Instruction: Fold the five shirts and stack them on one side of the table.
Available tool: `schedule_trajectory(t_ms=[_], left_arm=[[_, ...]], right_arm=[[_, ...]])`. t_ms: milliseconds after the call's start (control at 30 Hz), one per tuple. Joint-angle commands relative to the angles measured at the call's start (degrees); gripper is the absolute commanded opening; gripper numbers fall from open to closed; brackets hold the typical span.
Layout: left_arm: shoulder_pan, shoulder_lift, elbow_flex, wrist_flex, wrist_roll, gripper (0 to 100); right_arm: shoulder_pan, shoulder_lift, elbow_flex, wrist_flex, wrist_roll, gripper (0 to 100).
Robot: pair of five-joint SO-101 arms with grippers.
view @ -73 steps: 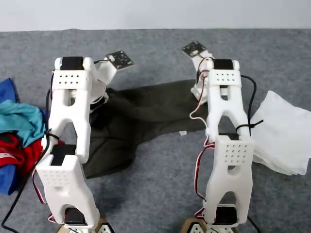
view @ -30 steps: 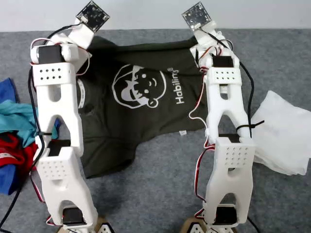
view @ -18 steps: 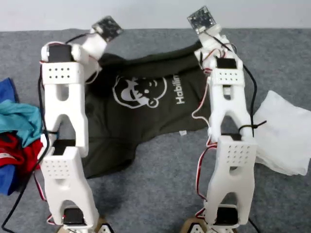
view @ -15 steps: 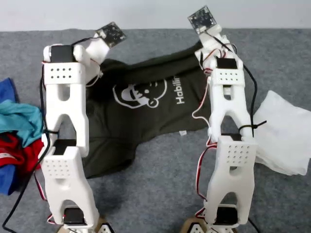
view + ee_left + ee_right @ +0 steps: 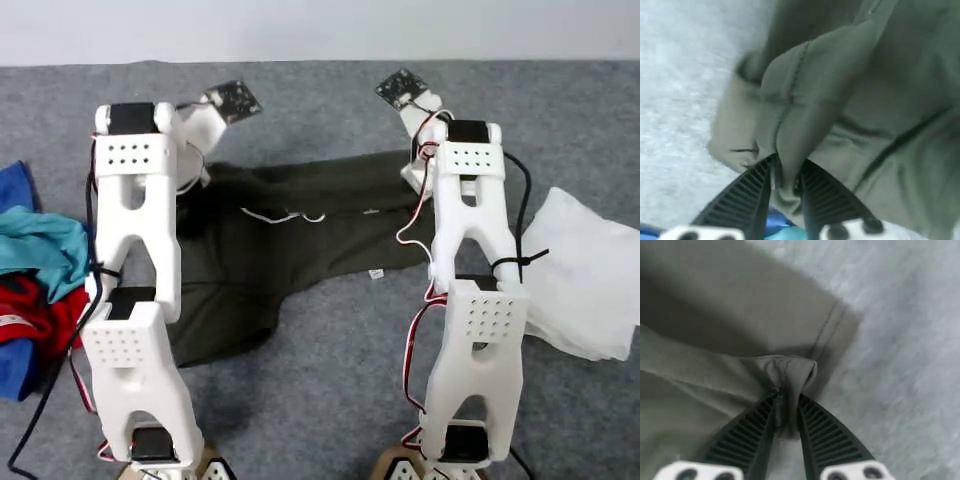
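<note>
The left gripper (image 5: pixel 786 172) clamps one end of the dark shirt (image 5: pixel 300 240), which lies half doubled on the counter (image 5: pixel 330 400) between the arms; the right gripper (image 5: pixel 786 402) clamps the other end. Both ends should travel level, cloth taut, and land square before release.

One dark green shirt (image 5: pixel 300 245), one white shirt (image 5: pixel 580 270), three coloured shirts (image 5: pixel 40 255) heaped, two arms (image 5: pixel 135 230)

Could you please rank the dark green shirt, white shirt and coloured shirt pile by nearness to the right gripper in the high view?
1. dark green shirt, held in the right gripper.
2. white shirt, on the right.
3. coloured shirt pile, far left side.
</note>
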Motion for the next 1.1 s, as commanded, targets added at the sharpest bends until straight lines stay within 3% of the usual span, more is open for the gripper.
schedule_trajectory(t_ms=[0,267,800,933,1067], left_arm=[[0.5,-3.5,5.9,1.7,-2.8,1],[3.8,-13.3,22.8,1.7,-7.9,1],[2.2,-14.5,24.1,1.6,-8.4,3],[1.7,-14.4,24.2,1.6,-8.1,13],[-0.2,-14.7,24.1,1.6,-8.2,16]], right_arm=[[1.0,-5.5,-0.7,5.0,0.8,1.1],[1.2,-5.5,-0.7,11.1,0.9,1.1],[1.4,-10.9,-0.1,19.2,5.6,1.7],[2.1,-9.8,0.0,20.9,5.3,10.1],[2.8,-11.8,-0.1,21.1,3.0,17.2]])
